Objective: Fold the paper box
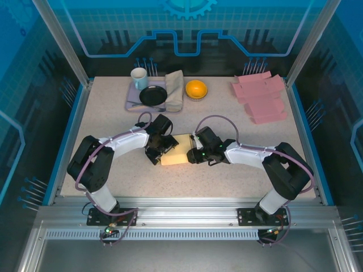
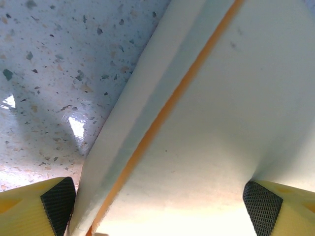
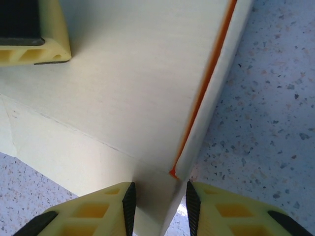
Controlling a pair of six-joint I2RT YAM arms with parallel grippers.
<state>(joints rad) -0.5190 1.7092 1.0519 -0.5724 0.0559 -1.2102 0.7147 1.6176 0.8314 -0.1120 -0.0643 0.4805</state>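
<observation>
The cream paper box with an orange inner edge lies mid-table between both arms. My left gripper is at its left end. In the left wrist view the box spans the whole gap of the left gripper, which stands wide open with a pad close by each side. My right gripper is at the box's right end. The right wrist view has the right gripper part open around a corner wall of the box. One of the left gripper's fingers rests on the box's top.
Pink flat box blanks lie at the back right. An orange bowl, a folded cloth, a black plate and a white mug sit along the back. Glass walls ring the table.
</observation>
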